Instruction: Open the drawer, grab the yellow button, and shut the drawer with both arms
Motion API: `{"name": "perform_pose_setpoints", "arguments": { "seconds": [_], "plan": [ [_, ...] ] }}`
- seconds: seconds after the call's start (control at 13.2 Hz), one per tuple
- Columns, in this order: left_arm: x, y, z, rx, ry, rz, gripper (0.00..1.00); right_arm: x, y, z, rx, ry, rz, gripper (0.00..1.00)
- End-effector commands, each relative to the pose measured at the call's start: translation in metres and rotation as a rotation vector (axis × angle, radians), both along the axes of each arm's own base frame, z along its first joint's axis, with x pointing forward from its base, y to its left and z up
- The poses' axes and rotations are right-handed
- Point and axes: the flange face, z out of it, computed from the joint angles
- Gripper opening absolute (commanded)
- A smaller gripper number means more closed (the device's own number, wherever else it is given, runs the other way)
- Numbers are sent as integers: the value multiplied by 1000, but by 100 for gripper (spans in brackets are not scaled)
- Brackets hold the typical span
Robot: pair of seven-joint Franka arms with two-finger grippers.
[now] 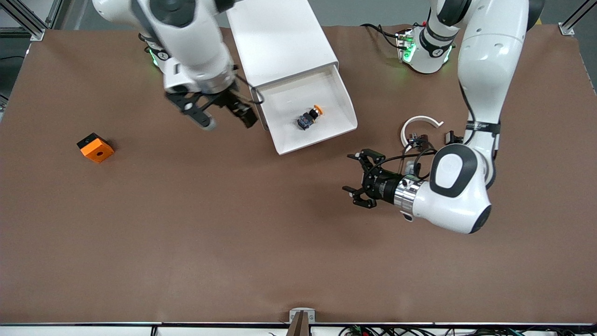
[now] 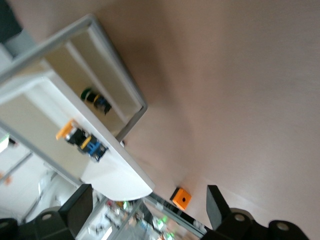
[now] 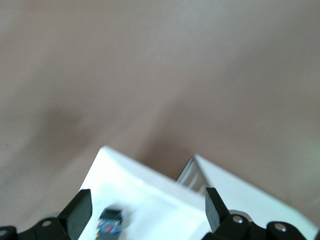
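Note:
The white drawer (image 1: 343, 100) stands pulled out of its white cabinet (image 1: 280, 37). The button (image 1: 308, 117) lies on its side in the drawer, orange cap toward the cabinet, black body and bluish base. My right gripper (image 1: 228, 122) is open and empty, up beside the drawer on the right arm's side. In the right wrist view the button (image 3: 110, 222) shows between the open fingers, over the drawer's floor (image 3: 155, 200). My left gripper (image 1: 348, 172) is open and empty, high over the bare table nearer the front camera than the drawer. The left wrist view shows the button (image 2: 82, 141) in the drawer.
An orange square block (image 1: 95, 148) with a centre hole lies toward the right arm's end of the table; it also shows in the left wrist view (image 2: 181, 198). A white C-shaped piece (image 1: 419, 122) lies on the brown table (image 1: 233, 233) by the left arm.

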Motion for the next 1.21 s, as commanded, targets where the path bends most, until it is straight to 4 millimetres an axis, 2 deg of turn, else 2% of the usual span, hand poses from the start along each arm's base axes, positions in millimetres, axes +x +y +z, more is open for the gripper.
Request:
{"name": "perform_pose_setpoints", "arguments": {
  "seconds": [0.0,0.23,0.38,0.6,0.75,0.91,1.13],
  "plan": [
    [-4,30,56,58,-218,-132,100,-11,42,-26,10,-12,-88,100],
    [-5,63,90,191,-410,-306,100,-38,98,-66,2,-30,-138,100],
    [-8,84,111,284,-530,-483,100,-45,117,-94,-29,-21,-113,100],
    [-17,107,154,336,-674,-711,100,-40,143,-119,-59,-40,-129,100],
    [-20,125,174,353,-739,-867,100,-36,147,-127,-67,-43,-129,100],
    [-24,141,191,330,-784,-928,100,-34,145,-130,-72,-42,-122,100],
    [-40,189,208,284,-816,-975,100,-32,143,-129,-74,-40,-116,100]
  ]
}}
